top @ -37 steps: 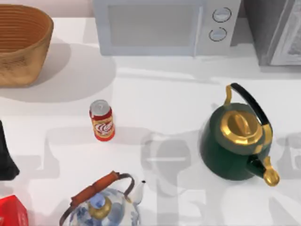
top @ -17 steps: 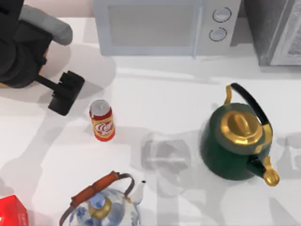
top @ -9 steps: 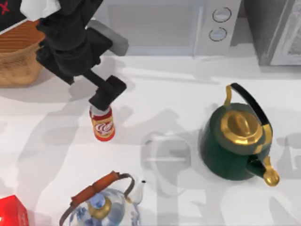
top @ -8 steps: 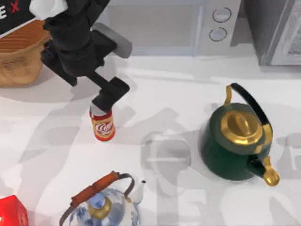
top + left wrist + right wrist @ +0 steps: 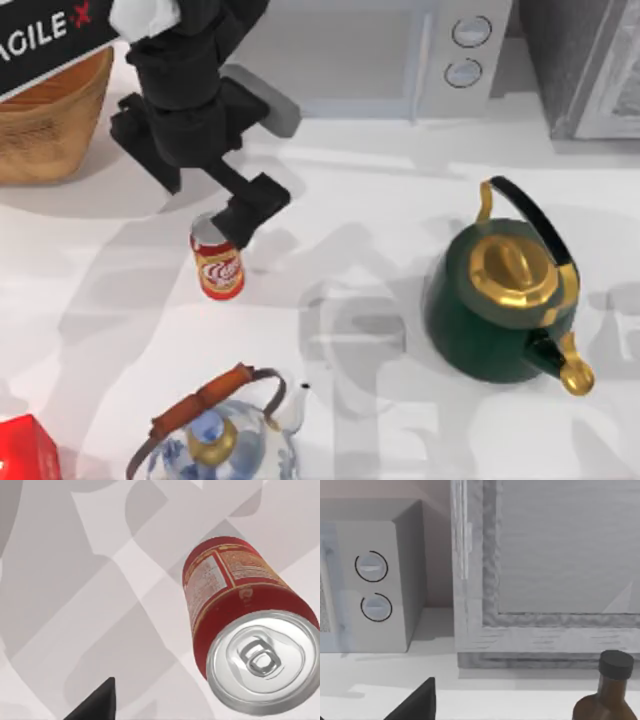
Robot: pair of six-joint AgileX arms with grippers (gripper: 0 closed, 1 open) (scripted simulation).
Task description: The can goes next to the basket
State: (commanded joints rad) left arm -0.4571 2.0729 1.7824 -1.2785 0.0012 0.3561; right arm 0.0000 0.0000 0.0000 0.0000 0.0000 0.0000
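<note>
Top view: green kettle (image 5: 500, 300) well right of can (image 5: 218, 263).

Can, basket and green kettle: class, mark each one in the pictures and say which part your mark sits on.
Can (image 5: 219, 271), top view, on the swirl logo on its red side.
Basket (image 5: 55, 140), top view, on its woven outer wall.
Green kettle (image 5: 512, 268), top view, on its gold lid.
</note>
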